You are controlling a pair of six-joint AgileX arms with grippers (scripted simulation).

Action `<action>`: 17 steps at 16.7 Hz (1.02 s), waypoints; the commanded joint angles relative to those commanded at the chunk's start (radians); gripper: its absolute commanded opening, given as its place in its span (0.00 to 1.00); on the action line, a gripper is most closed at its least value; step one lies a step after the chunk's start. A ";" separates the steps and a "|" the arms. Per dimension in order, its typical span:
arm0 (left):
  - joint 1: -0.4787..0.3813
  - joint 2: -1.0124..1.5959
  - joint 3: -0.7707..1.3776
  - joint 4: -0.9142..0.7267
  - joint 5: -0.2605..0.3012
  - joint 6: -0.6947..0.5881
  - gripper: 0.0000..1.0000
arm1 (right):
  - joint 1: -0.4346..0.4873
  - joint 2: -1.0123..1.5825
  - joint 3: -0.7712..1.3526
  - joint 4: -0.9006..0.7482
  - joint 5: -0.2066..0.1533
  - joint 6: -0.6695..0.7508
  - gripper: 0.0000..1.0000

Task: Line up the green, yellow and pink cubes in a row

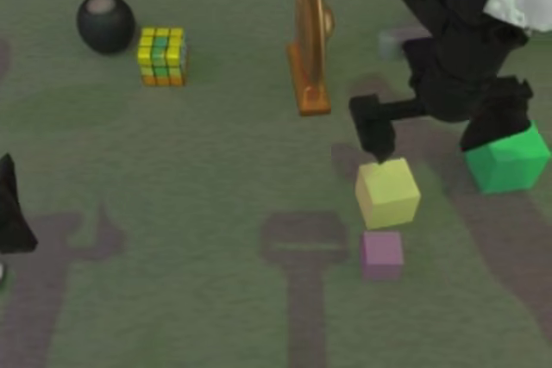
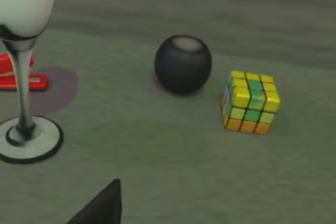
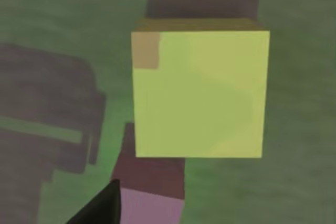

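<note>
In the top view, the pink cube rests on the table nearest the lower edge, right of centre. Just above it, close but apparently not touching, sits the yellow cube. The green cube lies at the right of the frame, slightly higher than the yellow cube and well apart from it.

The right gripper hangs above the gap between the yellow and green cubes. Its fingers are spread wide: one finger ends just above the yellow cube's upper edge, the other ends over the green cube. It grasps nothing. The right wrist view shows the yellow cube directly below, with the pink cube beside it.

The left arm is parked at the left edge; its fingers' state cannot be determined.

Farther up stand an orange upright object, a gridded puzzle cube and a black sphere.
</note>
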 joint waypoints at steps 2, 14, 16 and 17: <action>0.038 -0.129 -0.117 0.090 0.006 0.073 1.00 | 0.025 0.104 0.094 -0.053 0.002 0.015 1.00; 0.078 -0.271 -0.252 0.198 0.014 0.163 1.00 | 0.050 0.226 0.170 -0.069 0.006 0.029 1.00; 0.078 -0.271 -0.252 0.198 0.014 0.163 1.00 | 0.051 0.250 0.120 0.009 0.006 0.030 1.00; 0.078 -0.271 -0.252 0.198 0.014 0.163 1.00 | 0.051 0.265 0.092 0.057 0.006 0.031 1.00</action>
